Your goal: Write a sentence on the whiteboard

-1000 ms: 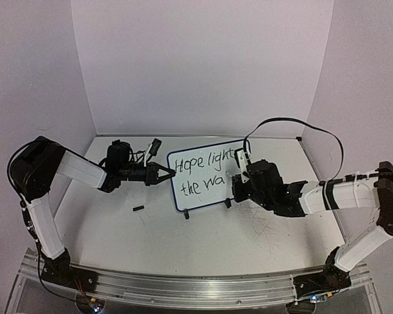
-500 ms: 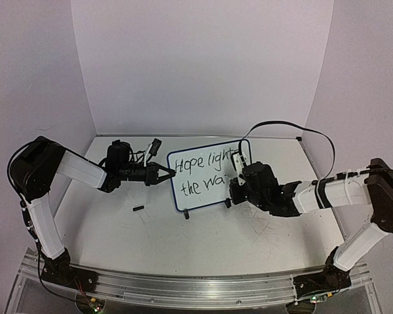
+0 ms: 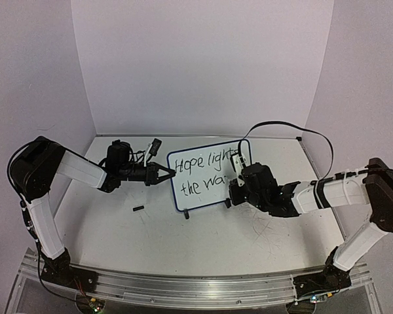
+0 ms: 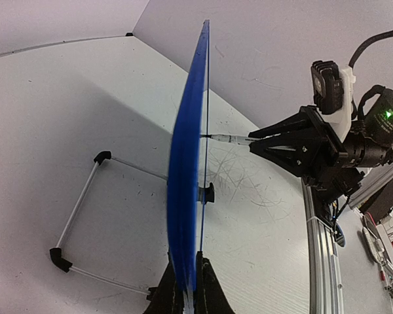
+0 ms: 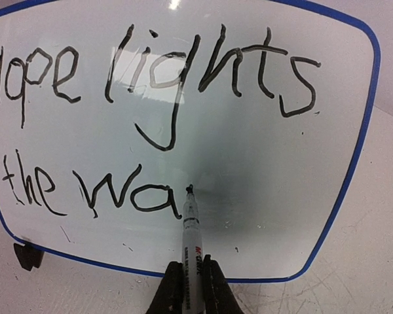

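Observation:
The whiteboard [image 3: 206, 173] stands tilted on its wire stand at the table's middle, blue-rimmed, reading "Hope lights" over "the wa" [image 5: 249, 144]. My left gripper [image 3: 170, 171] is shut on the board's left edge, seen edge-on in the left wrist view [image 4: 187, 170] with my fingers [image 4: 208, 291] pinching the rim. My right gripper [image 5: 190, 288] is shut on a grey marker [image 5: 191, 232], whose black tip touches the board just right of the "a". From above, the right gripper [image 3: 236, 175] sits against the board's right half and hides part of the writing.
A small black marker cap [image 3: 138, 209] lies on the white tabletop left of the board. The board's wire stand [image 4: 85, 196] with black feet extends behind it. Purple walls close in the back and sides. A black cable [image 3: 281, 124] arcs over the right arm.
My right gripper has shifted a little left and toward the board with the marker. The left arm and the board have not moved.

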`<state>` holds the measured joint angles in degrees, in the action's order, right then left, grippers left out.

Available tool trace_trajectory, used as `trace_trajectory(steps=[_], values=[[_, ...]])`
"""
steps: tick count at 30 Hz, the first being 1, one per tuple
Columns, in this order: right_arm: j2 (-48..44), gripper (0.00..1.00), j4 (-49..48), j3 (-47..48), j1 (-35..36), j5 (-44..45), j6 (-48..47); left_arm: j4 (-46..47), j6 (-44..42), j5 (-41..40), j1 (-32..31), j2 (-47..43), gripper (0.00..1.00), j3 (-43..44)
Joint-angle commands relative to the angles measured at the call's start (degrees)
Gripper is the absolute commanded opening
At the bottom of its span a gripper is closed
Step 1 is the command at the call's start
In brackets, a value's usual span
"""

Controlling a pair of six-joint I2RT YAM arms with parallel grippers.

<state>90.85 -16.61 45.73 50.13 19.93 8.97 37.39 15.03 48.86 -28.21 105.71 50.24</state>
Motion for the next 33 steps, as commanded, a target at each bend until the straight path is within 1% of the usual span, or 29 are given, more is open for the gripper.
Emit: trace_trajectory(steps=[1, 9, 19, 33], values=[[-0.1, 0.00, 0.3, -1.1, 0.1, -0.6, 1.6, -6.0, -3.9, -2.6, -0.7, 0.4, 0.00, 0.0], [-0.1, 0.00, 1.3, -1.4, 0.1, -0.7, 1.3, -6.0, -3.9, -2.5, -0.7, 0.4, 0.00, 0.1], [-1.0, 0.00, 2.5, -0.6, -0.6, 3.9, 1.3, -6.0, -3.9, -2.5, -0.7, 0.4, 0.00, 0.1], [-0.8, 0.00, -0.8, 2.5, -1.6, 4.9, -1.8, -6.1, -4.0, -2.6, -0.7, 0.3, 0.00, 0.0]])
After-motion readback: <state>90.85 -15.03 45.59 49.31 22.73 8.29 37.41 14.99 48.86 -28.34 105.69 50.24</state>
